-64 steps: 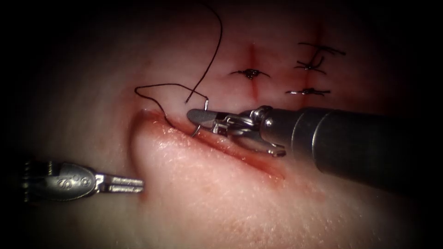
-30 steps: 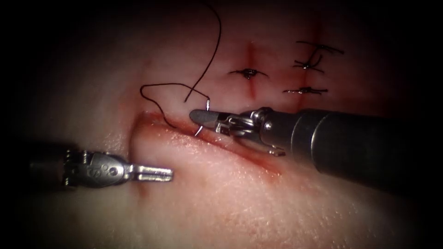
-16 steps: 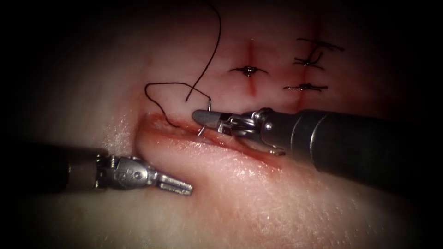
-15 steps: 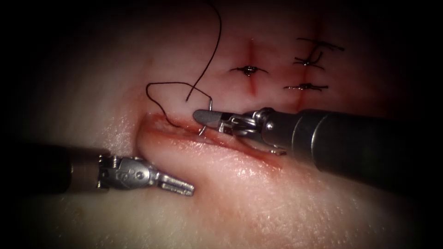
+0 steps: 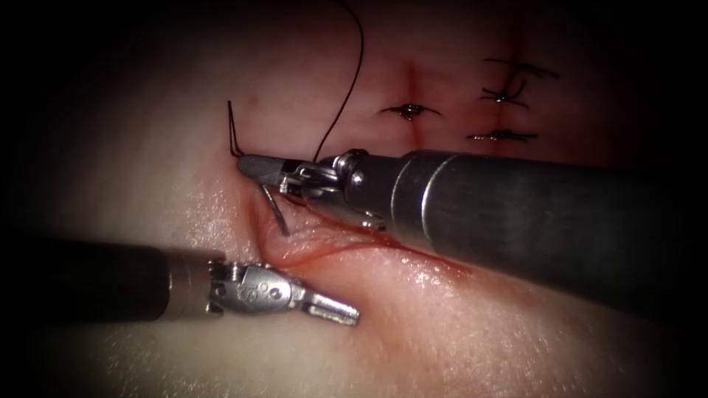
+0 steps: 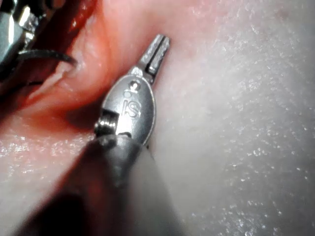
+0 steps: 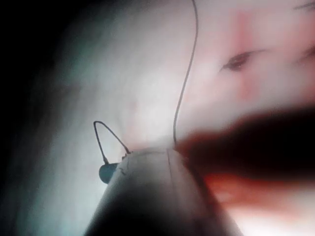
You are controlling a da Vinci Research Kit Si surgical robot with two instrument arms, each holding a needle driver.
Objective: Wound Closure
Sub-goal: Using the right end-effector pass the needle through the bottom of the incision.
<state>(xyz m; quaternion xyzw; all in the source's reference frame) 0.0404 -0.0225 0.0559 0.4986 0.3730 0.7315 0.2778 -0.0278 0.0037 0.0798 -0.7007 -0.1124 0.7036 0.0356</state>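
The tissue (image 5: pixel 457 346) is the carrying surface: pale and moist, with a reddened cut (image 5: pixel 332 247) running across it. Red fluid (image 5: pixel 413 258) lines the cut edges. Finished stitches (image 5: pixel 409 110) with cut ends of thread (image 5: pixel 505 136) lie on the tissue beyond the cut, over two short red lines. A dark thread (image 5: pixel 346 96) lies looped across the surface near the left end of the cut. The left gripper (image 5: pixel 339 309) rests against the tissue on the near side of the cut, holding nothing.
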